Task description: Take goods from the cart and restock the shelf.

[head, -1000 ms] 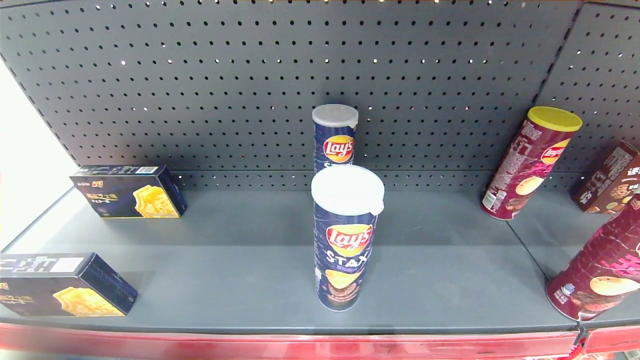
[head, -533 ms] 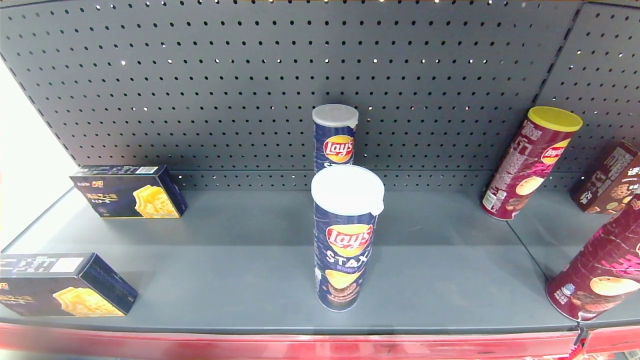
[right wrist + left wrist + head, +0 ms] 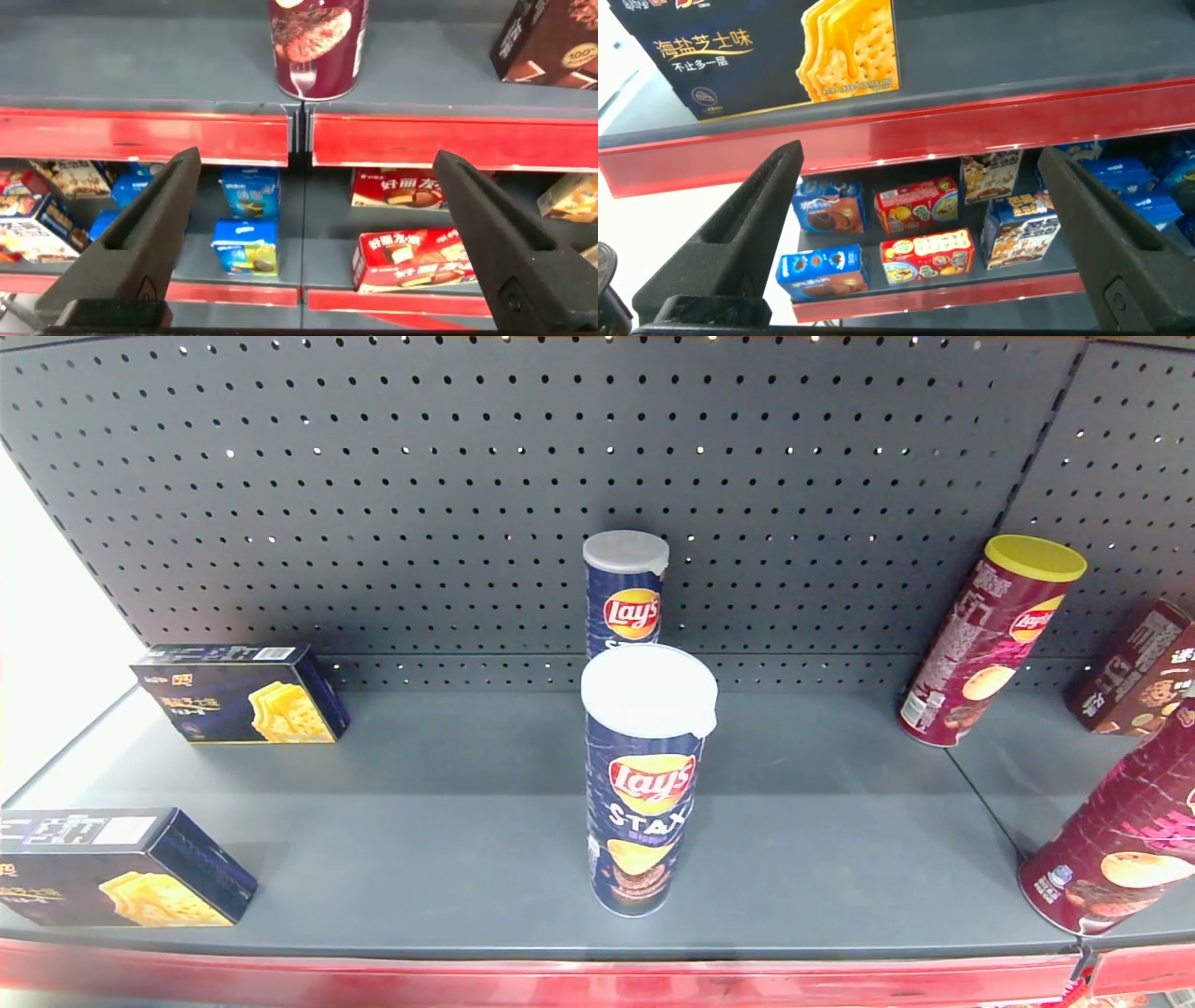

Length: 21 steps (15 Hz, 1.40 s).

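Gaping wide and gripping nothing, left gripper (image 3: 920, 154): two black, wedge-shaped fingers (image 3: 738, 233) with matte faces, set before the glossy red shelf lip (image 3: 878, 131). Above that lip in the left wrist view, front cracker box (image 3: 775, 47), navy card printed with pale yellow square crackers, lying at the deck's edge. Below it, lower shelf (image 3: 971, 278) stocked with small blue and red biscuit boxes (image 3: 915, 205).

Spread just as far and likewise holding nothing, right gripper (image 3: 318, 157), facing a seam where two red lips meet. Right wrist view: base of the front maroon can (image 3: 318, 42) standing over that seam, corner of a brown box (image 3: 547, 42) off to one side, blue packs (image 3: 248, 219) and a red carton (image 3: 416, 257) on the tier beneath.

Head view, from above: flat grey metal shelf (image 3: 420, 821) backed by a dark pegboard panel (image 3: 420, 476) dotted with round holes. At centre, two upright navy cylinders in line: front chip can (image 3: 644, 784), white plastic lid, near the lip; rear chip can (image 3: 625, 593), grey lid, against the pegboard. At the robot's left, rear cracker box (image 3: 243, 695) lying flat. At the right, rear maroon can (image 3: 990, 639), cylindrical, capped with a yellow lid.
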### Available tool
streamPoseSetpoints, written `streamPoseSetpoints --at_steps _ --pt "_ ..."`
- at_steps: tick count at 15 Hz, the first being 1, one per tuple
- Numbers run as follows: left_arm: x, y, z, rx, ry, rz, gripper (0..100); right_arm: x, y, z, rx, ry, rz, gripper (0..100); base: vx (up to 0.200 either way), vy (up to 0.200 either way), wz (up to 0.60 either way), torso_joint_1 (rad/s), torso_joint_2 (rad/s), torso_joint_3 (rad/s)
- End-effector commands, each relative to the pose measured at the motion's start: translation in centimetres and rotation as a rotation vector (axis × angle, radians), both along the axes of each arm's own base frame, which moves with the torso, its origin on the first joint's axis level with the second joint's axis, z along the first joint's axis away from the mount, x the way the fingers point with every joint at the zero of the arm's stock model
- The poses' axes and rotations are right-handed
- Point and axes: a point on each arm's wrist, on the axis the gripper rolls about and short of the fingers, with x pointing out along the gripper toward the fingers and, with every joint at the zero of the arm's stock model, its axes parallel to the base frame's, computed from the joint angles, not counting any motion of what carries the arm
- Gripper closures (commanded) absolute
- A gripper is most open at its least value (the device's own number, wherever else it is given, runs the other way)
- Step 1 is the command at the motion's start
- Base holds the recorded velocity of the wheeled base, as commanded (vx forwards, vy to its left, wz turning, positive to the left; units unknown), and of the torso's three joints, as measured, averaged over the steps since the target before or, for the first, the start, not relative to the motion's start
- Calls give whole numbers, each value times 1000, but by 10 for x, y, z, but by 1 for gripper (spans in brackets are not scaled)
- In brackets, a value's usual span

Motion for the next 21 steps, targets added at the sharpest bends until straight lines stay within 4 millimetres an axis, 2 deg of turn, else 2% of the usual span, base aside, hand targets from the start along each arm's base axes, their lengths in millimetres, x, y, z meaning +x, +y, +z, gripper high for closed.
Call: streamPoseSetpoints --at_steps 1,18,21 --pt "0 0 0 0 1 -1 0 0 0 0 0 -4 -1 0 0 0 0 0 0 0" --pt "0 0 0 -2 2 0 0 0 0 0 -1 -4 4 0 0 0 0 0 0 0" --pt "0 0 0 -2 0 0 0 0 0 0 -1 -4 4 0 0 67 0 1 1 1"
